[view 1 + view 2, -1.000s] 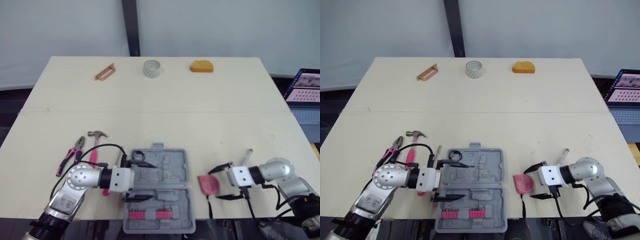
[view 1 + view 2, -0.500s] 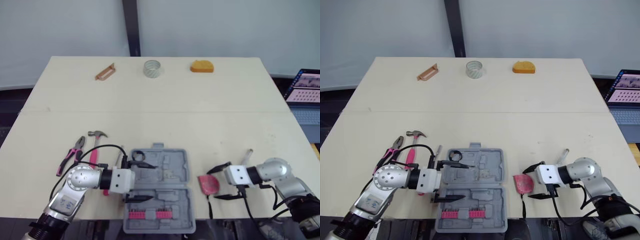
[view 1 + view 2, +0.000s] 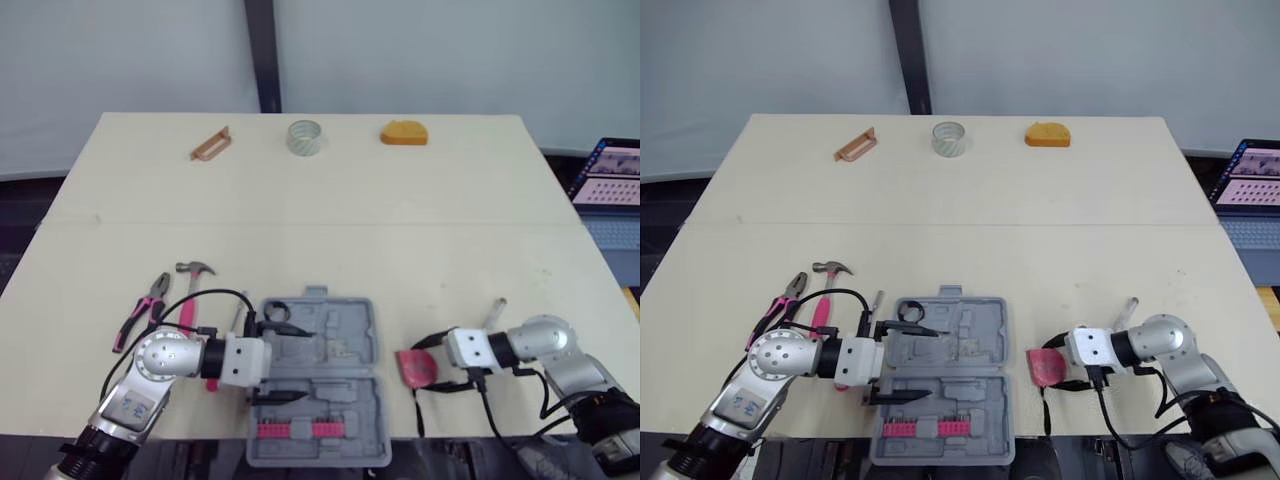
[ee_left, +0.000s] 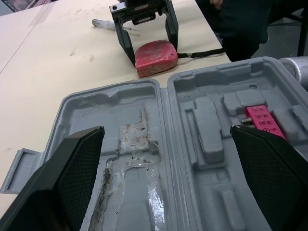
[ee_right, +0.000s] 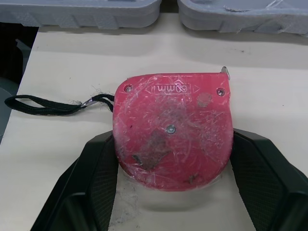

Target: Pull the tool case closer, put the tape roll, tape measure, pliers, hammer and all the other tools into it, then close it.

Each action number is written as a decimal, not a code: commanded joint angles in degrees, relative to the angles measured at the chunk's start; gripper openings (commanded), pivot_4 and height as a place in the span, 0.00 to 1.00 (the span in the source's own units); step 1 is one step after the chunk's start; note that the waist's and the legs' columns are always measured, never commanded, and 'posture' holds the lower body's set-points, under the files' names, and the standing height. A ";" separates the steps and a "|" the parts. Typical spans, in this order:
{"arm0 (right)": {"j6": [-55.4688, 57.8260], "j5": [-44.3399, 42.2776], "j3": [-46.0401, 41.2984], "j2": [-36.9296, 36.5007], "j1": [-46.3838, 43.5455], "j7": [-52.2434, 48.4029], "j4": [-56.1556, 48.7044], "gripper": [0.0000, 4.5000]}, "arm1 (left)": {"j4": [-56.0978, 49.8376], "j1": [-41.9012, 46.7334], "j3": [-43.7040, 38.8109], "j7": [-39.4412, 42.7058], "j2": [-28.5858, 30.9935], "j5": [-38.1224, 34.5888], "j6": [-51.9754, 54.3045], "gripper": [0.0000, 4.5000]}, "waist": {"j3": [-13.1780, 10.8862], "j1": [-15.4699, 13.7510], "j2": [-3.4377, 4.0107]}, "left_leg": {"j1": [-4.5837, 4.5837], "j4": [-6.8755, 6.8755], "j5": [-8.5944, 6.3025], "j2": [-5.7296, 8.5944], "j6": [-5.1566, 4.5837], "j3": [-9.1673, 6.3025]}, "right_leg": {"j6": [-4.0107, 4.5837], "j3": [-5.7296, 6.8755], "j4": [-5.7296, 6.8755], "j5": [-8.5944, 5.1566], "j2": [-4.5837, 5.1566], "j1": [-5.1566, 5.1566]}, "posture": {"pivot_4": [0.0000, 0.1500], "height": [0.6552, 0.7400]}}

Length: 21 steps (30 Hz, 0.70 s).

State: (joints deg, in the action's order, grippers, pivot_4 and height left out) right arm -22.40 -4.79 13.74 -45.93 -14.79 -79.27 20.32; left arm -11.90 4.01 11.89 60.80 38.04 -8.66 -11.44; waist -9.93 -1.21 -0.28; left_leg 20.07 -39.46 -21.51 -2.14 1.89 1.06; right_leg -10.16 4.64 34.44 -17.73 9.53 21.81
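At the counter's (image 3: pixel 330 200) near edge, about 6 o'clock, the grey tool case (image 3: pixel 345 330) lies open, a pink bit set (image 3: pixel 295 430) in its near half. We judge that half to overhang the edge a little.

The left gripper (image 3: pixel 307 364) hovers released over the case's 9 o'clock side, its black fingers spread wide and holding nothing.

At 5 o'clock, just beside the case, the right gripper (image 3: pixel 425 367) is grasping the red tape measure (image 5: pixel 173 130), which lies flat on the counter. The pads (image 5: pixel 103 159) are against both its sides, and its black strap (image 5: pixel 43 105) trails toward the counter's edge.

The pliers (image 3: pixel 140 312) and hammer (image 3: pixel 190 285) lie together at 8 o'clock. A slim tool (image 3: pixel 494 312) lies at 4 o'clock, and the tape roll (image 3: pixel 304 137) stands at 12 o'clock. A brownish flat tool (image 3: pixel 210 144) sits at 11 o'clock and an orange item (image 3: pixel 403 132) at 1 o'clock.

We see three risks:
- The measure's rounded, scuffed shell could slip out of a shallow pinch once it is lifted.
- The loose strap could drag on the counter edge or catch on the case rim and tug the measure askew.
- The two grippers could meet over the case if the left one is not drawn aside, and a knock there might tip the overhanging half.
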 commanded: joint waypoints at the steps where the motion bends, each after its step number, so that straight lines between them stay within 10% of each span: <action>1: 1.60 -0.91 -0.15 0.05 0.62 -0.38 -1.85 0.65 | -0.44 0.05 -0.71 -0.89 -0.64 -1.32 0.60 1.00 | 0.00 0.02 0.00 | 0.00 0.00 0.00 0.00 0.00 0.00 | 0.00 0.00 0.00 0.00 0.00 0.00 | 1.00 1.00; 12: 41.98 -8.26 -3.25 -4.80 -3.40 5.73 -31.96 0.65 | -1.18 0.49 -5.15 -4.70 -2.09 -5.27 6.48 1.00 | -0.11 0.09 0.19 | 0.04 -0.09 -0.01 0.00 -0.01 -0.07 | 0.00 0.02 0.05 0.01 0.00 0.01 | 1.00 1.00; 21: 65.64 3.71 12.62 -4.41 -19.67 9.69 -41.51 0.65 | 0.24 2.72 -6.52 -6.11 -2.77 -5.81 8.71 1.00 | -0.12 -0.12 0.20 | 0.22 -0.16 -0.02 0.00 -0.02 -0.18 | 0.01 0.10 0.02 0.02 0.00 0.09 | 1.00 1.00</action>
State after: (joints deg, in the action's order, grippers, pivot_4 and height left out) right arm 40.55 -3.78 24.21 -50.40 -32.25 -70.28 -19.44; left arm -10.53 6.29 6.11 55.08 35.66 -13.52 -2.69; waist -10.06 -1.33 -0.08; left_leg 20.29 -39.61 -21.53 -2.14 1.86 0.89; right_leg -10.15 4.74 34.47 -17.70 9.53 21.91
